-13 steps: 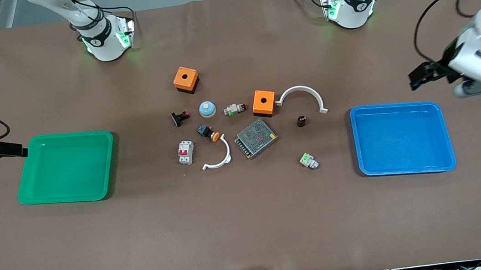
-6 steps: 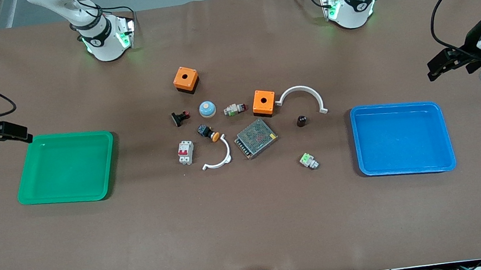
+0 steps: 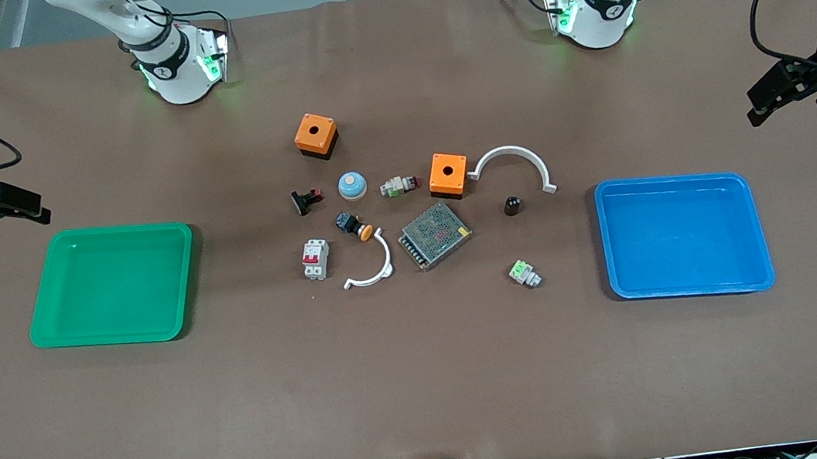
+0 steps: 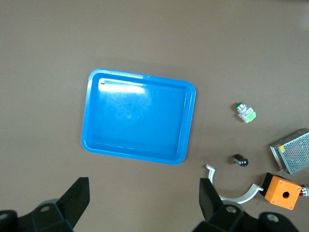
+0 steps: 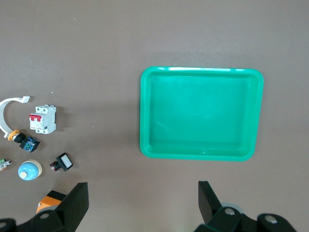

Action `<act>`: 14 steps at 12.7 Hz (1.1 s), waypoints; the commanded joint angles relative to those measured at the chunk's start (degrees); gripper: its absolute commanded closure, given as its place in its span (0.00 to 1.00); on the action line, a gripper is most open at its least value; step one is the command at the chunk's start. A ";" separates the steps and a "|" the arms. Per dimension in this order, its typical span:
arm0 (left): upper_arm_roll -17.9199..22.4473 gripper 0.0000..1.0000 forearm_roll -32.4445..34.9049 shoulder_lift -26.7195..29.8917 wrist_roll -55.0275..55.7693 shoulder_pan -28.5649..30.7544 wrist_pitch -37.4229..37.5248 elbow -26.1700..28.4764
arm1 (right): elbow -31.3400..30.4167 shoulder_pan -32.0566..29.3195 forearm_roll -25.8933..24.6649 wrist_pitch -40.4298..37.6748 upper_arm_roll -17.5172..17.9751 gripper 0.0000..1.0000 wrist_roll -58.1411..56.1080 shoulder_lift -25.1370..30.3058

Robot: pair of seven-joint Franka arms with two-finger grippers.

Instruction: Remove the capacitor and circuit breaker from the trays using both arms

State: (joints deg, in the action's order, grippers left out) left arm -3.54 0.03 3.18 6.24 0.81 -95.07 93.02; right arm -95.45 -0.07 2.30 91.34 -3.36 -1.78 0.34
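Note:
The capacitor (image 3: 512,206), a tiny black cylinder, stands on the table between a white arc and the blue tray; it also shows in the left wrist view (image 4: 240,160). The breaker (image 3: 315,259), a white block with a red switch, lies nearer the green tray and shows in the right wrist view (image 5: 43,119). My left gripper (image 3: 765,96) is open and empty, up over bare table past the blue tray (image 4: 143,198). My right gripper (image 3: 28,206) is open and empty, over bare table beside the green tray (image 5: 142,198).
A green tray (image 3: 120,230) sits at the right arm's end and a blue tray (image 3: 671,178) at the left arm's end. Between them lie two orange boxes (image 3: 315,135), a mesh power supply (image 3: 435,235), two white arcs (image 3: 508,149), a white-green module (image 3: 524,273) and small buttons.
Both grippers have drawn back from the trays toward the table's ends and the bases' side. Nothing on the table has moved.

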 commanded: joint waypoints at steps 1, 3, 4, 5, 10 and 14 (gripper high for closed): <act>0.03 0.00 -0.73 -0.10 -2.28 0.16 4.34 -4.32 | -2.81 1.12 -0.37 0.51 -0.77 0.00 -0.42 3.44; 0.03 0.00 -0.91 -0.02 -2.02 0.16 4.89 -4.69 | -3.86 1.39 -0.46 0.33 -1.12 0.00 -0.50 5.10; 0.03 0.00 -1.00 -0.02 -1.32 0.16 4.98 -4.60 | -4.48 1.30 -0.46 0.42 -1.21 0.00 -0.50 5.72; -0.06 0.00 -1.00 -0.19 -1.14 0.07 5.85 -4.34 | -4.57 1.13 -0.46 0.42 -1.21 0.00 -0.50 6.07; -0.06 0.00 -1.00 -1.33 -1.58 0.16 7.00 -4.60 | -4.83 0.95 -0.46 0.51 -1.12 0.00 -0.50 6.52; -0.06 0.00 -0.91 -1.68 -1.14 -0.02 6.91 -4.69 | -4.83 1.12 -0.46 0.60 -1.04 0.00 -0.50 6.43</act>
State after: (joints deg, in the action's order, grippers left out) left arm -3.60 0.03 1.84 5.40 0.78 -89.03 89.30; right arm -98.16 0.46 2.26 91.19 -4.17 -1.79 4.76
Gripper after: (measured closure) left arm 0.000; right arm 0.000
